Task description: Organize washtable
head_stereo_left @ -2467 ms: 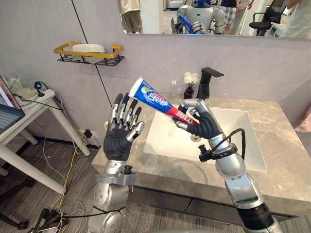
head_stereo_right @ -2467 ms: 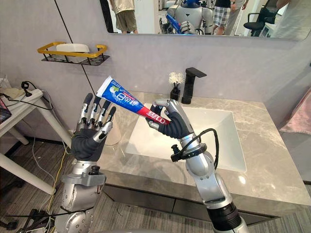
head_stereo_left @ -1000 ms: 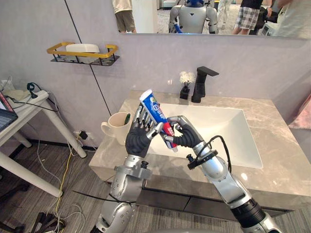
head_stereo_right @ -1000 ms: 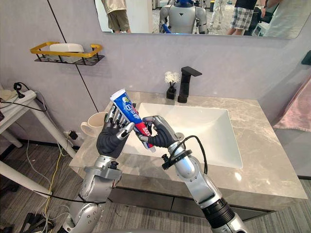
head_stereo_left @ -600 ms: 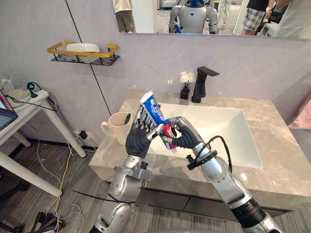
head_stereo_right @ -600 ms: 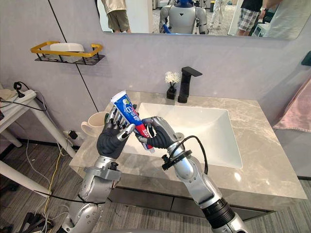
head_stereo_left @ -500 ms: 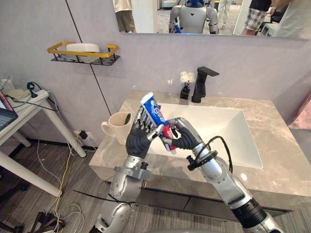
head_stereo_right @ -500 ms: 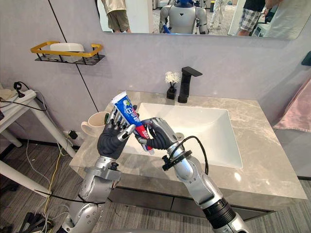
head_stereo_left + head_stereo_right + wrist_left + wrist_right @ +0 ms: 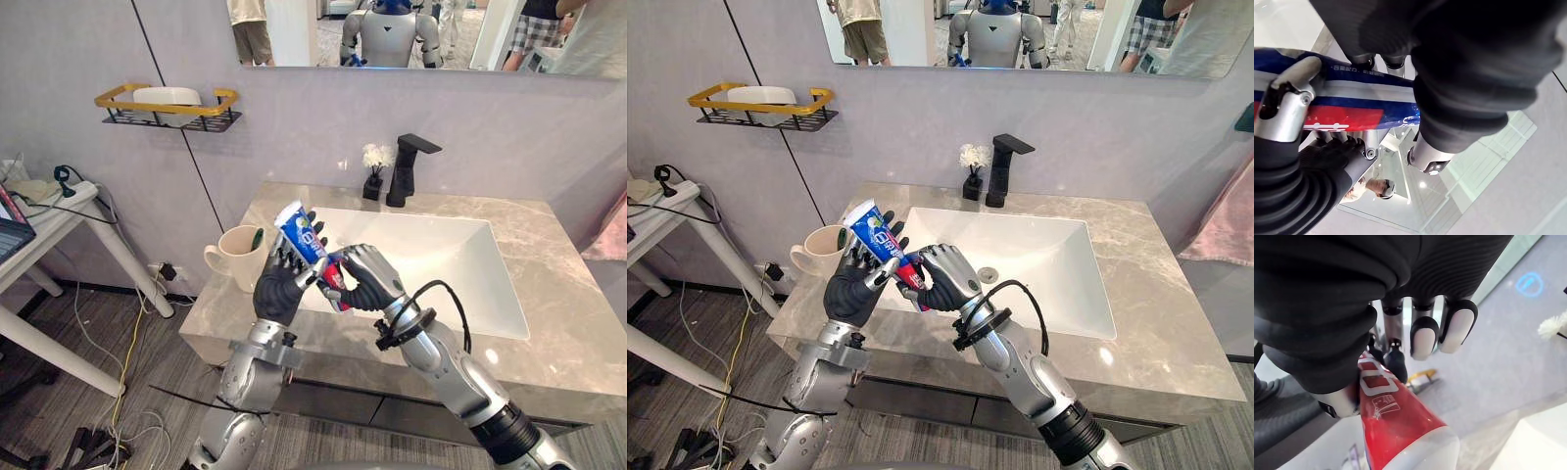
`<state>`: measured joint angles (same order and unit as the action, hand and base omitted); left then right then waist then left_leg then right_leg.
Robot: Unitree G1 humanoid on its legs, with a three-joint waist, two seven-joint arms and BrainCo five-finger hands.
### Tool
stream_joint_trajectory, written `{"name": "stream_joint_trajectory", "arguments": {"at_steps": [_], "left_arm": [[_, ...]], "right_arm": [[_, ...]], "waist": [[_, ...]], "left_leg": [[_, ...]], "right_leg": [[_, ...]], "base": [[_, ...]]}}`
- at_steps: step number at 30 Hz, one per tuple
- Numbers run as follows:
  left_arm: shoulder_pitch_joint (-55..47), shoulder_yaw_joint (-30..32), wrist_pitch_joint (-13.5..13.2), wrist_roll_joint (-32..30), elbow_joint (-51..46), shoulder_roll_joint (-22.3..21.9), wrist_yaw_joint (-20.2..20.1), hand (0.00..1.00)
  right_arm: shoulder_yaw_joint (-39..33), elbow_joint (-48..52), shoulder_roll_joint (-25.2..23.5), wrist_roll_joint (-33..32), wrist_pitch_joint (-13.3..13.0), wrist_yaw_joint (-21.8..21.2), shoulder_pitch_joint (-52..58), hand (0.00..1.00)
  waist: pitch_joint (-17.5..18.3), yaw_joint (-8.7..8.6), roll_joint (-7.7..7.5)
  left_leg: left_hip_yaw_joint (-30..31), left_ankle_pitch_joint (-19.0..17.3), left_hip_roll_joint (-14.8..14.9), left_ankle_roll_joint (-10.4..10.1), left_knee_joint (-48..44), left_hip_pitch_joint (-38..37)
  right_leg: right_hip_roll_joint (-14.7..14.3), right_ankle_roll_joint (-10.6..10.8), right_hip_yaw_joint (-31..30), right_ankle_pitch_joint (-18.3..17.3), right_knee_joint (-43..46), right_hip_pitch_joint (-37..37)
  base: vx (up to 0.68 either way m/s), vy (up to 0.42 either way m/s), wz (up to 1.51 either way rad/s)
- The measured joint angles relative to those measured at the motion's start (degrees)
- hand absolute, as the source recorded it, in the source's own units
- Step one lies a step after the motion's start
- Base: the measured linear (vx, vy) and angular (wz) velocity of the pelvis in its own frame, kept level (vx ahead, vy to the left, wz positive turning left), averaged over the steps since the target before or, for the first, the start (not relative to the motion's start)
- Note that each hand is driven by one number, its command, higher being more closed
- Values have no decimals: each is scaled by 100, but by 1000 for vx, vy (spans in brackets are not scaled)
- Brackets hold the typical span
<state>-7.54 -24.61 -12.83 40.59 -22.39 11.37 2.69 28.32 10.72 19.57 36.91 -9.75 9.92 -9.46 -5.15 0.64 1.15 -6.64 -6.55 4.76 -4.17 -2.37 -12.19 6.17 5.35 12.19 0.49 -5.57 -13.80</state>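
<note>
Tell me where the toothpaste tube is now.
Left eye view: toothpaste tube held tilted by left hand and right hand, over the counter between mug and sink.

— What do the arms look like?
— The left arm [image 9: 257,360] and right arm [image 9: 453,370] are silver-grey, rounded segments.
— And the hands?
— The left hand [image 9: 279,286] and right hand [image 9: 364,284] have dark ribbed covers, silver fingers and dark tips.
</note>
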Motion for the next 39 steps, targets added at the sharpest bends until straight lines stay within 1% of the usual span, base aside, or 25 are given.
{"name": "stream_joint_trajectory", "arguments": {"at_steps": [5, 7, 14, 15, 19, 23, 27, 30, 32, 33, 34, 35, 36, 39], "left_arm": [[-13, -2, -26, 38, 53, -2, 4, 100], [-13, -20, -23, 38, 53, -4, 3, 100], [-2, -46, -21, 37, 59, -48, -19, 100], [3, -51, -21, 35, 59, -51, -19, 100], [5, -85, -21, 35, 63, -61, -24, 100], [44, -84, -26, 31, 63, -107, -21, 100], [271, -81, -35, 21, 59, -111, 11, 100], [472, -76, -40, -37, 25, -200, 29, 100], [632, -70, -40, -74, -4, -267, 69, 100], [671, -61, -41, -80, -21, -291, 96, 100], [681, 6, -42, -88, -63, -326, 128, 100], [659, 165, -45, -93, -88, -319, 149, 100], [650, 342, -48, -102, -89, -318, 213, 100], [651, 686, -75, -103, -165, -303, 325, 100]], "right_arm": [[92, -25, 40, 188, -30, 8, 54, 100], [82, -24, 135, 163, -116, 8, 54, 100], [65, -25, 182, -36, -137, -9, 59, 100], [49, -25, 181, -37, -146, -11, 66, 0], [-76, -25, 124, -42, -150, -14, 123, 0], [-233, -24, -6, -98, -147, -13, 163, 0], [-587, 8, -286, -390, -135, -11, 262, 0], [-924, 302, -399, -680, -128, -9, 393, 0], [-1454, 604, -486, -956, -143, -8, 587, 0], [-1589, 683, -494, -1040, -143, -6, 630, 0], [-1868, 786, -556, -1206, -136, 15, 675, 0], [-2445, 883, -712, -1378, -105, 141, 685, 0], [-3102, 912, -787, -1621, -95, 354, 685, 0], [-4025, 913, -794, -2027, -32, 658, 754, 0]], "waist": [[-5, 1, 4], [-6, 6, 5], [-74, -12, 49], [-103, -12, 47], [-133, -11, 58], [-134, -62, 59], [-137, -137, 64], [-144, -146, 80], [-145, -172, 82], [-145, -185, 82], [-145, -226, 83], [-145, -291, 89], [-142, -299, 97], [-146, -333, 104]], "left_leg": [[-4, 0, 0, 0, 1, 0], [-3, 0, 0, 0, 2, 0], [0, 0, 0, 0, 4, 0], [1, 0, 0, 0, 3, -1], [1, 0, -2, 0, 15, 0], [-1, 0, -3, 0, 24, -1], [-39, 0, -2, 0, 26, -24], [-123, -1, 2, 1, 38, -57], [-148, -1, 2, 1, 42, -54], [-152, -1, 2, 1, 44, -54], [-156, -2, 2, 1, 45, -54], [-168, -2, 4, 0, 45, -53], [-193, -3, 6, 0, 45, -54], [-273, -6, 18, -1, 45, -55]], "right_leg": [[1, 0, -1, 0, 0, 1], [1, 0, 0, 0, 0, 1], [1, 1, 1, -1, 0, 0], [1, 1, 1, -1, 0, 0], [2, 2, 1, -2, 0, 6], [1, 2, 2, -2, 0, 11], [1, 2, -39, -2, 0, 11], [-2, 8, -129, 2, 0, 31], [-3, 15, -153, 7, 0, 55], [-3, 16, -157, 7, 0, 59], [-4, 16, -162, 8, 0, 62], [-5, 16, -172, 8, 1, 70], [-6, 18, -196, 10, 1, 86], [-18, 21, -285, 21, 0, 131]], "base": [[0, 0, 0], [0, 0, 0], [0, 0, 0], [0, 0, 0], [0, 0, 0], [0, 0, 0], [0, 0, -4], [-18, -3, -15], [-38, -8, -7], [-42, -13, -3], [-38, -14, -3], [-52, -18, -6], [-34, -11, -8], [-36, -12, -14]]}}
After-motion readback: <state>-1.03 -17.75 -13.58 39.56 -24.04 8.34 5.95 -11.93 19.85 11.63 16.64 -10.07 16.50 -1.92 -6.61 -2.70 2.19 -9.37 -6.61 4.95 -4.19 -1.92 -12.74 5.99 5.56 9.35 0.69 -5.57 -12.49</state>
